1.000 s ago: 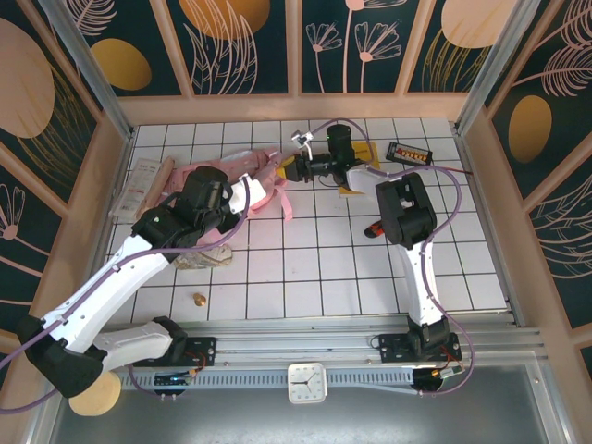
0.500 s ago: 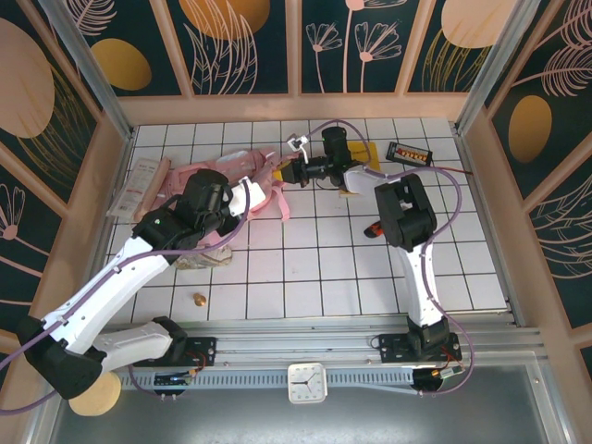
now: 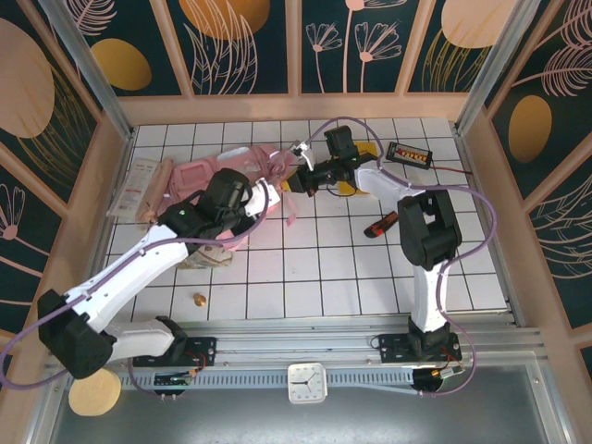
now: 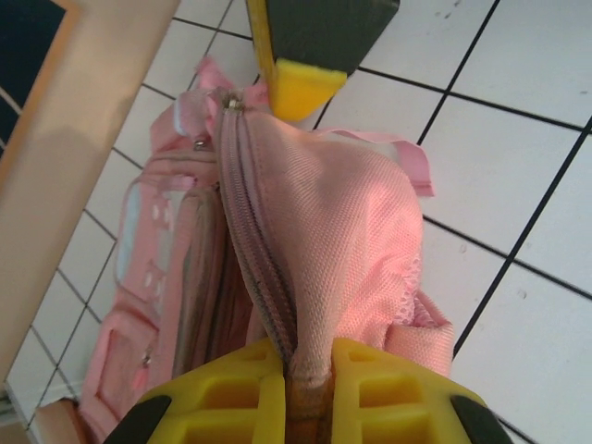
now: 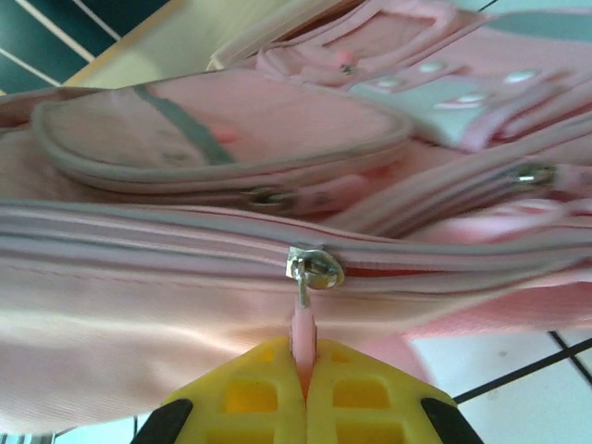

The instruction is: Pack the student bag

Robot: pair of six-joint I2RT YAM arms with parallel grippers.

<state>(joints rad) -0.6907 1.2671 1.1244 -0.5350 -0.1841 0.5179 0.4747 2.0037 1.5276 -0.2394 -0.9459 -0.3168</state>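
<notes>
Pinching student bag (image 5: 129,314) (right gripper (image 5: 304,361))

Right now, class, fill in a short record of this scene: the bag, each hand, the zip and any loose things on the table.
main item: pink backpack, lying at the far left of the table
left hand: shut on a fold of the backpack's fabric beside its zip
right hand: shut on the pink zip pull
slider: metal, just above the right hand's fingers
loose things: red and black pen right of the backpack; small brown object near the front edge
</notes>
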